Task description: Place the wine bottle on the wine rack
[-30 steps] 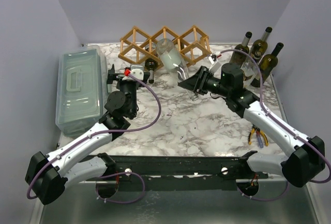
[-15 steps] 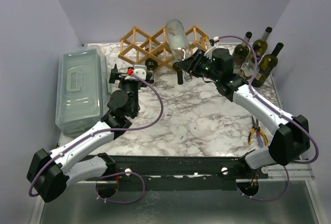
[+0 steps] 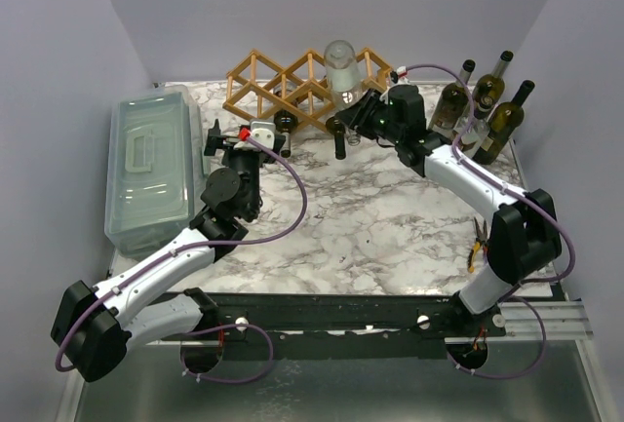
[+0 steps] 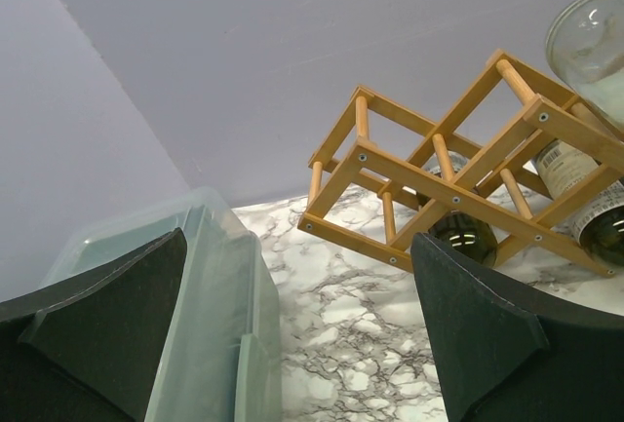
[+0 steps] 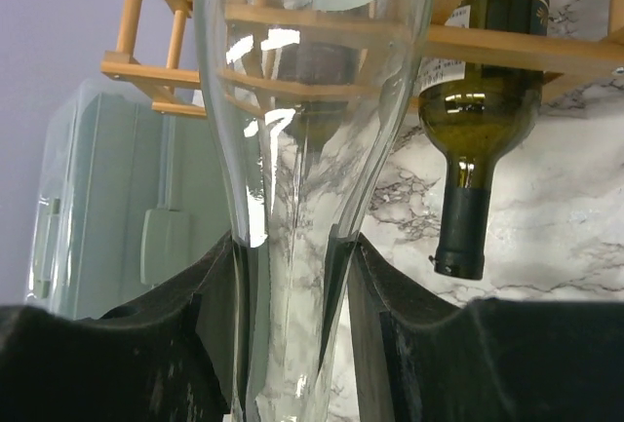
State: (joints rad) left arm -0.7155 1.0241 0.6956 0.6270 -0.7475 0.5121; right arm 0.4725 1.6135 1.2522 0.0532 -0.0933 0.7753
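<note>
The wine rack (image 3: pixel 278 86) is a light-brown wooden lattice at the back of the marble table; it also shows in the left wrist view (image 4: pixel 439 183) and the right wrist view (image 5: pixel 156 71). My right gripper (image 3: pixel 359 117) is shut on the neck of a clear glass wine bottle (image 3: pixel 342 66), holding it over the rack's right cells with its base up and away; the bottle fills the right wrist view (image 5: pixel 302 149). A dark green bottle (image 5: pixel 483 120) lies in the rack, neck toward me. My left gripper (image 3: pixel 226 139) is open and empty, in front of the rack's left end.
A grey-green lidded plastic box (image 3: pixel 151 169) stands at the left. Three dark wine bottles (image 3: pixel 487 105) stand at the back right. Pliers (image 3: pixel 480 247) lie near the right edge. Another dark bottle end (image 3: pixel 285 122) shows under the rack's middle.
My right arm has carried the clear bottle back from above the table to over the rack's right cells, turning it more upright. The left arm has barely moved.
</note>
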